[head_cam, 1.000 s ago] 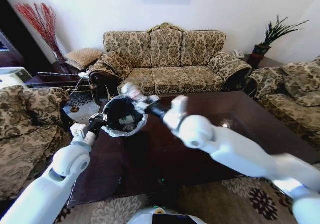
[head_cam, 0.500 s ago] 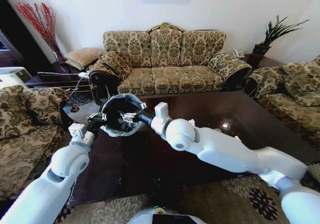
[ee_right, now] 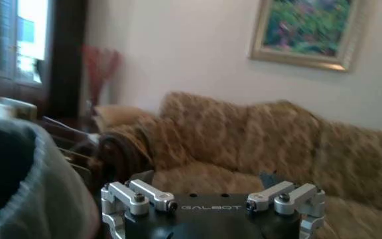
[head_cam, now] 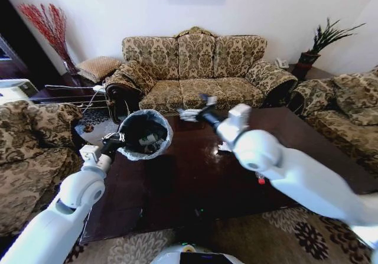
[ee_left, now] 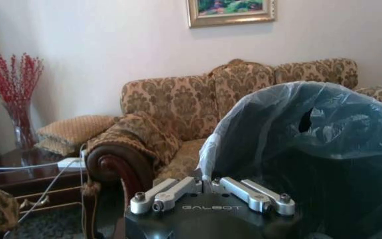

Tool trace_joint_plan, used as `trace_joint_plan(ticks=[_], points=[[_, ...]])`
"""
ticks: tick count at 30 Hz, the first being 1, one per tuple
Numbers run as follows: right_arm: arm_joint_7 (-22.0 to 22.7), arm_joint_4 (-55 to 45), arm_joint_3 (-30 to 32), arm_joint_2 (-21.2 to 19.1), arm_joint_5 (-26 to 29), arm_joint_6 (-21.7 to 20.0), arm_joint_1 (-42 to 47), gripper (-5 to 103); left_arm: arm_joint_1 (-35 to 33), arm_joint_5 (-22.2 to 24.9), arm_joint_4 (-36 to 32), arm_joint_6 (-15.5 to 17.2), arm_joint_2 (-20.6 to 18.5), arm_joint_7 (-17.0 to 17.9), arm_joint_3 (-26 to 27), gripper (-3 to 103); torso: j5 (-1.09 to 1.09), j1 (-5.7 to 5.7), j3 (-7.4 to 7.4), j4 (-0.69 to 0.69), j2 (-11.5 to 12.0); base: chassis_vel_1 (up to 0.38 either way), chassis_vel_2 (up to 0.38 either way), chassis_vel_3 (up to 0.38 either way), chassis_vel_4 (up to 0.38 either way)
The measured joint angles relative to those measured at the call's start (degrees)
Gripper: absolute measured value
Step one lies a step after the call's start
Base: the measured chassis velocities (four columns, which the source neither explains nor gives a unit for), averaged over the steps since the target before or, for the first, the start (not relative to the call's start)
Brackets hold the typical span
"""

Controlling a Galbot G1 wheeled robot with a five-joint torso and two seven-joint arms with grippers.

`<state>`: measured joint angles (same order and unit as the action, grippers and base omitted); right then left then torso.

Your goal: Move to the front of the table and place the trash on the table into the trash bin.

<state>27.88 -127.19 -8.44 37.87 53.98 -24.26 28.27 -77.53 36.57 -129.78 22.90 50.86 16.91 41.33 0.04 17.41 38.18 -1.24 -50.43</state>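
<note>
My left gripper [head_cam: 114,141] is shut on the rim of the trash bin [head_cam: 144,135] and holds it tilted over the left end of the dark brown table [head_cam: 177,184]. The bin's pale liner [ee_left: 310,124] looms large in the left wrist view. White trash [head_cam: 151,140] lies inside the bin. My right gripper [head_cam: 192,113] hovers open above the table's far side, to the right of the bin and apart from it. A small white scrap [head_cam: 224,148] and a small red piece [head_cam: 260,181] lie on the table beside the right arm.
A patterned sofa [head_cam: 198,69] stands behind the table, with armchairs at the left [head_cam: 29,152] and right [head_cam: 348,104]. A side table [head_cam: 65,95] with cables is at the back left. A potted plant [head_cam: 316,45] is at the back right.
The right gripper has pulled out of the bin and swung to the right, toward the sofa. The white item it carried a second ago is gone from it. The bin stays held.
</note>
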Motion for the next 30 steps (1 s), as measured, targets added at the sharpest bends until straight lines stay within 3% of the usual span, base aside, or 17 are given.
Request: trace_joint_plan(ticks=[1, 5, 6, 10, 22, 30], points=[[0.0, 0.0, 0.0, 0.0, 0.0, 0.0, 0.0, 100, 0.0, 0.0, 0.0, 0.0, 0.0, 0.0, 0.0, 1, 0.0, 0.0, 0.0, 0.0, 0.0, 0.0, 0.0, 0.0, 0.0], [0.43, -1.61, 13.72, 1.69, -3.75, -2.04, 16.7, 100, -0.29, -0.01, -0.63, -0.09, 0.44, 0.16, 0.8, 1, -0.06, 0.0, -0.01, -0.01, 0.0, 0.0, 0.0, 0.0, 0.0], [0.43, -1.61, 13.72, 1.69, -3.75, -2.04, 16.7, 100, -0.29, -0.01, -0.63, -0.09, 0.44, 0.16, 0.8, 1, -0.06, 0.0, -0.01, -0.01, 0.0, 0.0, 0.0, 0.0, 0.0], [-1.61, -0.55, 23.07, 5.87, -10.81, -1.47, 31.04, 100, -0.21, 0.17, -1.31, -0.18, 1.31, 0.57, 0.79, 1, -0.04, -0.01, -0.01, 0.01, -0.01, 0.0, 0.0, 0.0, 0.0], [-2.12, 1.06, 25.82, 10.44, -13.09, 0.03, 36.39, 100, -1.57, 0.17, -2.92, -1.21, 2.28, 1.26, 1.32, 1, -0.06, 0.0, 0.0, -0.03, 0.0, -0.038, -0.043, 0.045, 0.041], [-2.18, 1.83, 25.42, 10.7, -13.23, -0.04, 36.15, 100, -2.2, 0.09, -4.05, -1.21, 2.95, 1.27, 1.48, 1, -0.01, 0.0, 0.0, 0.01, 0.0, -0.216, -0.229, 0.215, 0.196]])
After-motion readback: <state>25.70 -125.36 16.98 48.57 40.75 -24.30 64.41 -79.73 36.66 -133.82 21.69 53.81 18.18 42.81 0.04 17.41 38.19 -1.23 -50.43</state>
